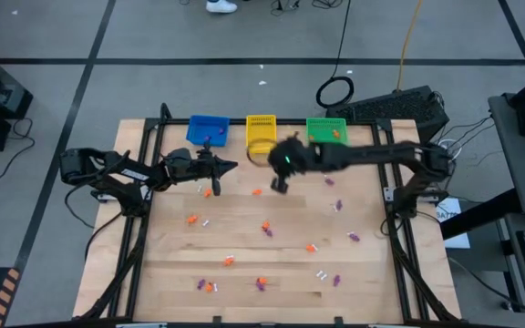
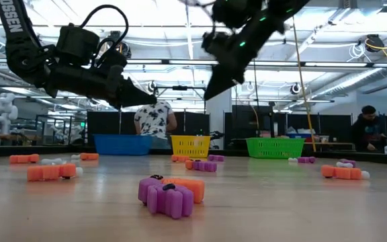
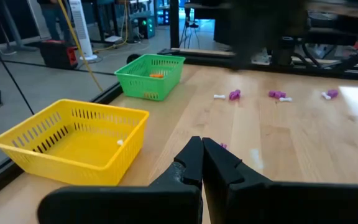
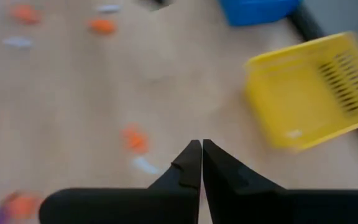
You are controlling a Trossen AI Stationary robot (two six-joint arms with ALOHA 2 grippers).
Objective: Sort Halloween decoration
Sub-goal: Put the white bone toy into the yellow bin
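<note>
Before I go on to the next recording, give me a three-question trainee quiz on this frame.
1. True or false: the left gripper is open.
2. Which basket holds an orange trinket? A) blue basket B) yellow basket C) green basket
3. Fill in: the right gripper is shut and holds ____.

Key:
1. False; its fingers are pressed together.
2. C; the orange trinket lies in the green one.
3. Nothing; its fingers meet with no trinket between them, above the table near the yellow basket.
</note>
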